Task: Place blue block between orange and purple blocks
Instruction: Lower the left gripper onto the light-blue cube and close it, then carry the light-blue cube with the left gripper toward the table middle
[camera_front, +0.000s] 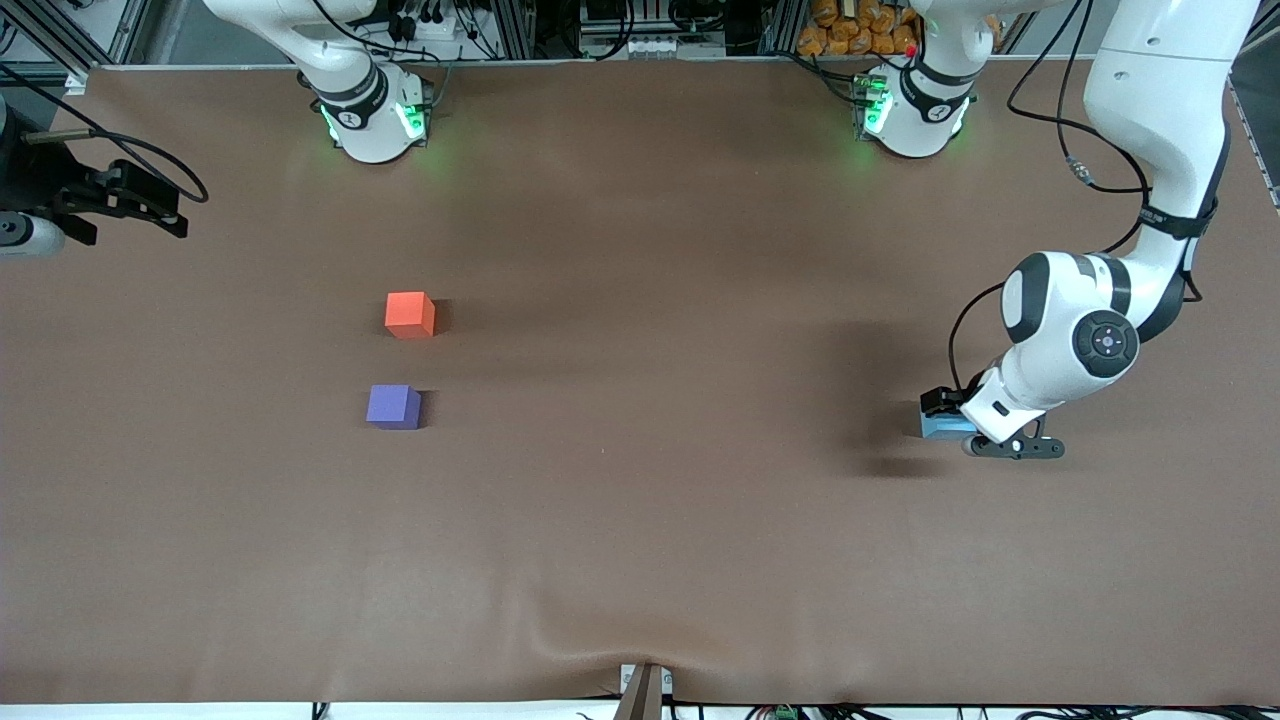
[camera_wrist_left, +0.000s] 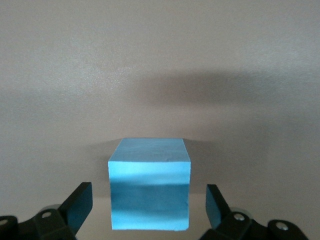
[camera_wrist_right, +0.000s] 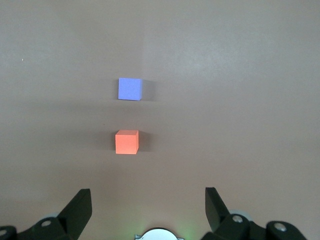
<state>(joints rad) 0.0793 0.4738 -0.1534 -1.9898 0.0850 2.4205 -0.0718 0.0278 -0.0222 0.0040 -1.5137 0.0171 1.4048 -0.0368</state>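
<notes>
Brown table (camera_front: 640, 520); blue block (camera_wrist_left: 149, 184) between wide-open left fingers (camera_wrist_left: 79, 206), untouched; right fingers (camera_wrist_right: 80, 207) open, empty.

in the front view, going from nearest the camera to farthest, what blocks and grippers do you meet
left gripper open around the blue block → purple block → orange block → right gripper, open, waiting at the right arm's end of the table

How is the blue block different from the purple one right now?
The blue block is light sky blue; the purple block is a darker violet. The blue block sits between the open fingers of the left hand, with gaps on both sides, while the purple block has no hand near it. The blue block lies toward the left arm's end of the table; the purple block lies toward the right arm's end, beside the orange block. Both are matte cubes.
</notes>
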